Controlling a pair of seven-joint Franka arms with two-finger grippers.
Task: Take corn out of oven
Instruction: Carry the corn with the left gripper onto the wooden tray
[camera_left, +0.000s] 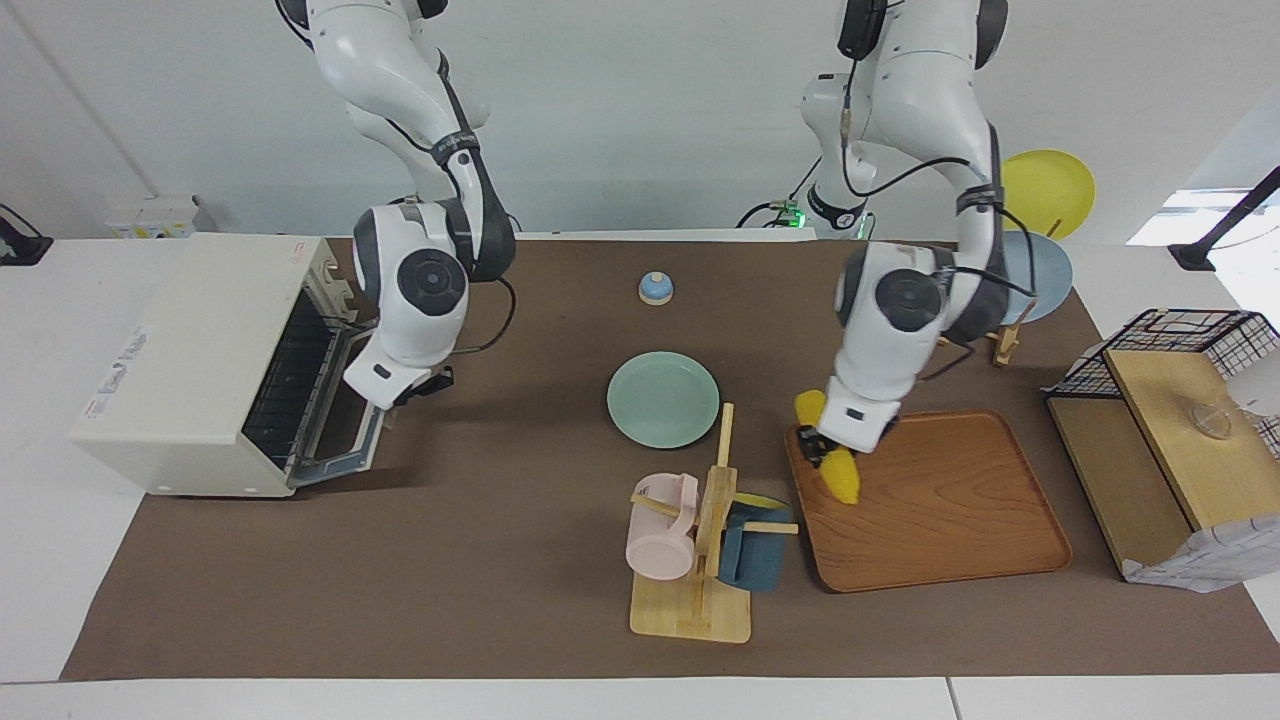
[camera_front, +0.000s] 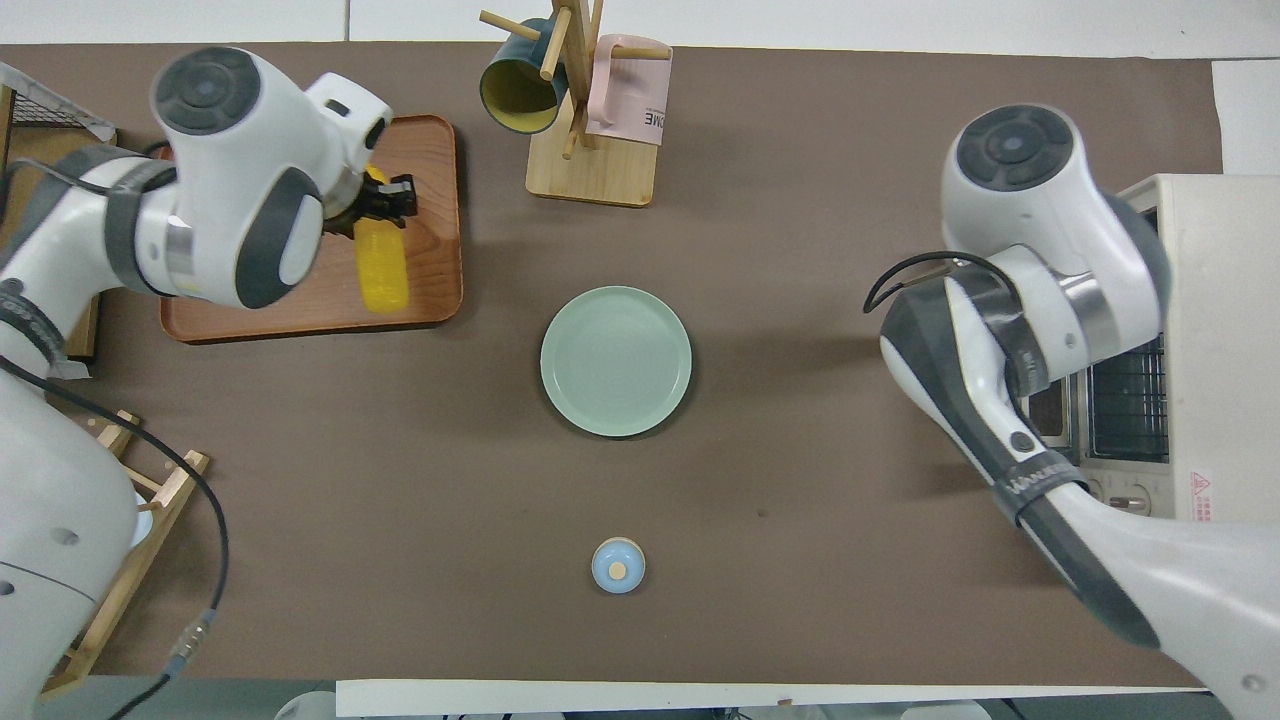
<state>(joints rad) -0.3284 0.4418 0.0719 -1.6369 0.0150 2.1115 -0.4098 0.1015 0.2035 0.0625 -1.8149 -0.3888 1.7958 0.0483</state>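
Observation:
The yellow corn (camera_left: 843, 478) (camera_front: 383, 275) hangs tilted over the wooden tray (camera_left: 940, 520) (camera_front: 435, 270), at the tray's end toward the mug rack. My left gripper (camera_left: 822, 452) (camera_front: 385, 207) is shut on the corn's upper part. The cream-white oven (camera_left: 190, 350) (camera_front: 1215, 260) stands at the right arm's end of the table, and its door (camera_left: 335, 445) is tilted partway up. Just above that door's free edge is my right gripper (camera_left: 422, 384), shut; in the overhead view the arm hides it.
A pale green plate (camera_left: 663, 399) (camera_front: 615, 360) lies bare mid-table. A wooden mug rack (camera_left: 700, 540) (camera_front: 590, 110) with a pink and a blue mug stands beside the tray. A small blue knob (camera_left: 655, 288) (camera_front: 618, 565) sits nearer the robots. A plate rack (camera_left: 1040, 270) and wire basket (camera_left: 1170, 340) flank the tray.

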